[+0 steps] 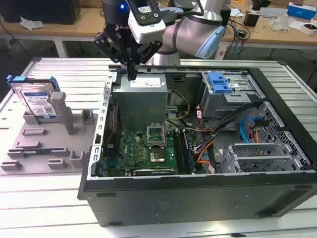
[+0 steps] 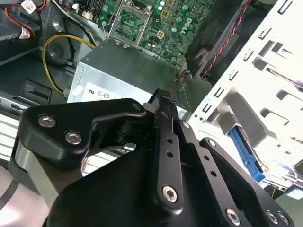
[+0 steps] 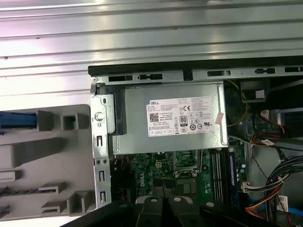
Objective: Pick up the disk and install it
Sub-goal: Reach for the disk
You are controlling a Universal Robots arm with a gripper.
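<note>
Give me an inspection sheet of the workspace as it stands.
Surface: slatted metal table carrying a grey fixture and an open computer case.
Job's things: disk stands on edge in the fixture, at the exterior view's left, outside the case, not installed.
Clutter: boxes and paper on the benches behind.
Grippers: hand shut, holding nothing, above the power supply near the case's rear edge, apart from the disk.
Cables: orange, blue and black cables loose inside the case; yellow cable beside the power supply.
Surroundings: wooden benches behind the table.
</note>
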